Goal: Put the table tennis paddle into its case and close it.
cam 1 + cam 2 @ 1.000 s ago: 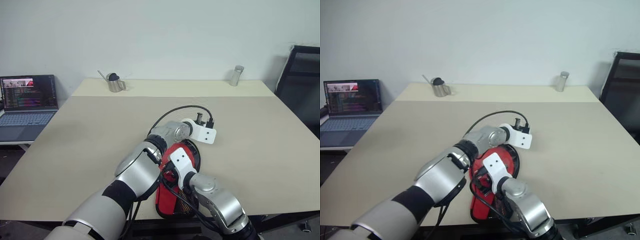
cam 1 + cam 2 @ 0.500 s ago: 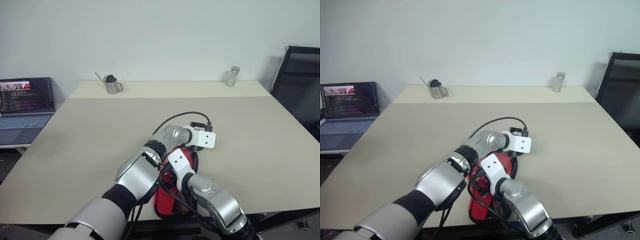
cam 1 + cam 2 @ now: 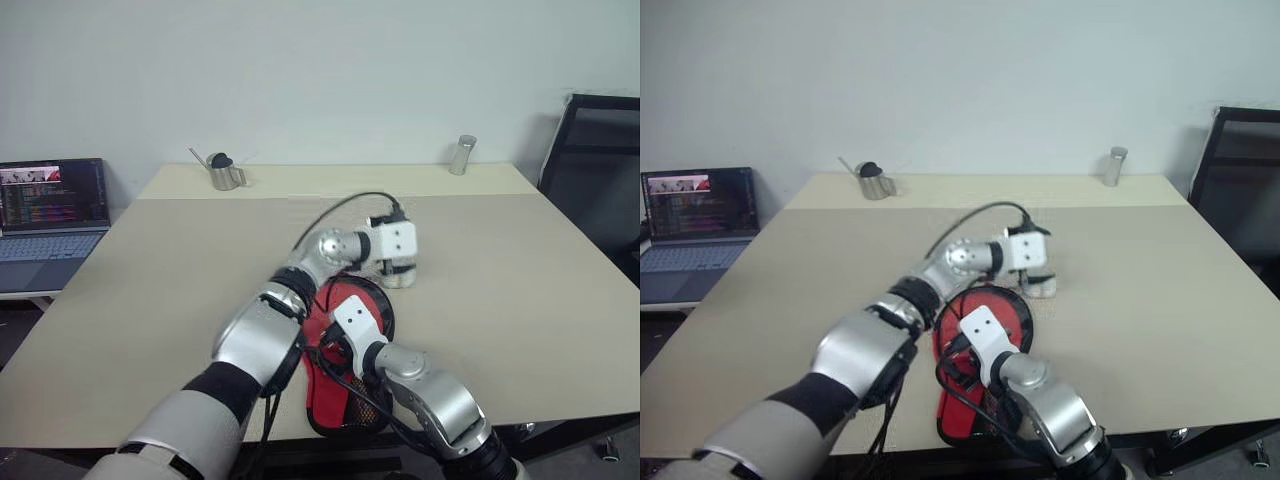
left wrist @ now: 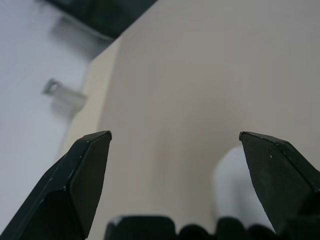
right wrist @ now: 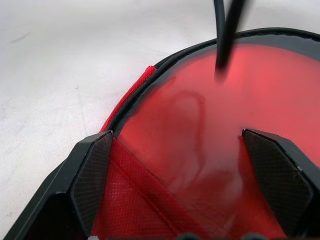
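A small metal pitcher [image 3: 226, 172] is standing at the counter's [image 3: 150, 270] far edge, well beyond the fingers. A clear glass [image 3: 461, 154] is sitting along that same edge. An open laptop [image 3: 50, 208] is glowing beside the counter; a black chair [image 3: 598, 160] is standing opposite.

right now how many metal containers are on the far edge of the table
1: a metal pitcher at the far left. None looks hidden.

beige table [image 3: 150, 270], red case [image 3: 345, 372], metal cup [image 3: 227, 175], clear glass
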`<action>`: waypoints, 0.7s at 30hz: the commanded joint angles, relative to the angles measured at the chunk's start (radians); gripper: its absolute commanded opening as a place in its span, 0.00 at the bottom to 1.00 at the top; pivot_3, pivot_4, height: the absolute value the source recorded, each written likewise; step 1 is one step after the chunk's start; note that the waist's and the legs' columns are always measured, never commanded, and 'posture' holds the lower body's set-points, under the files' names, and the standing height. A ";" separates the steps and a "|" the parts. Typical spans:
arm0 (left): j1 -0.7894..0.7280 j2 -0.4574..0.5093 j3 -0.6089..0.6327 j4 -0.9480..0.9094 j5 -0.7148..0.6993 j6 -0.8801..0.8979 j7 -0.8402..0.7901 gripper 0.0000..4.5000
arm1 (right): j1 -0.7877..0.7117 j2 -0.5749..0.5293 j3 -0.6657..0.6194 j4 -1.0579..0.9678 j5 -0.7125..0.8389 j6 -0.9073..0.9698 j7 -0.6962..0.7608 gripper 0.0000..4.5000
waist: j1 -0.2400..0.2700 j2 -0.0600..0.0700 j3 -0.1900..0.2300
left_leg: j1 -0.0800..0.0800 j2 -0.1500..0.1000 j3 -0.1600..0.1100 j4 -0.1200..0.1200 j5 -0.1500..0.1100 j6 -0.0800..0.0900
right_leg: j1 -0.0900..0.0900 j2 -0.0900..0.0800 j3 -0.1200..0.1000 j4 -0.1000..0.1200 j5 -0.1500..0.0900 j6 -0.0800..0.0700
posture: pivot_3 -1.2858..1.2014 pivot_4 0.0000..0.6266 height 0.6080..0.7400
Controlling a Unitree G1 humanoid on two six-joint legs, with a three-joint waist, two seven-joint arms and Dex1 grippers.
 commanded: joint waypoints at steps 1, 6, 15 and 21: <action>-0.034 0.060 0.105 -0.029 -0.104 0.083 -0.023 0.99 | 0.004 -0.007 -0.024 0.032 0.000 0.016 -0.006 1.00 | 0.000 0.000 0.000 | 0.000 0.000 0.000 0.000 0.000 0.000 | 0.000 0.000 0.000 0.000 0.000 0.000 | 0.52 0.24 1.00; -0.022 0.141 0.293 -0.049 -0.310 0.235 -0.254 0.99 | -0.009 -0.005 -0.075 -0.025 0.018 -0.008 -0.001 1.00 | 0.001 0.000 0.000 | -0.002 -0.001 0.000 0.001 0.000 0.000 | -0.001 0.000 -0.001 0.000 0.000 0.000 | 0.52 0.24 1.00; 0.115 0.210 0.355 -0.181 -0.469 0.377 -0.665 0.99 | -0.038 -0.048 -0.196 -0.262 0.215 0.112 0.130 1.00 | 0.002 0.000 0.000 | -0.003 -0.001 -0.001 0.000 0.000 0.000 | -0.001 0.001 -0.002 0.001 0.000 0.000 | 0.52 0.24 1.00; 0.258 0.223 0.275 -0.332 -0.465 0.407 -0.800 0.99 | -0.089 -0.162 -0.345 -0.356 0.340 0.203 0.194 1.00 | 0.004 0.000 0.000 | -0.003 -0.001 -0.001 0.000 0.000 0.000 | -0.001 0.000 -0.002 0.001 0.000 -0.001 | 0.52 0.24 1.00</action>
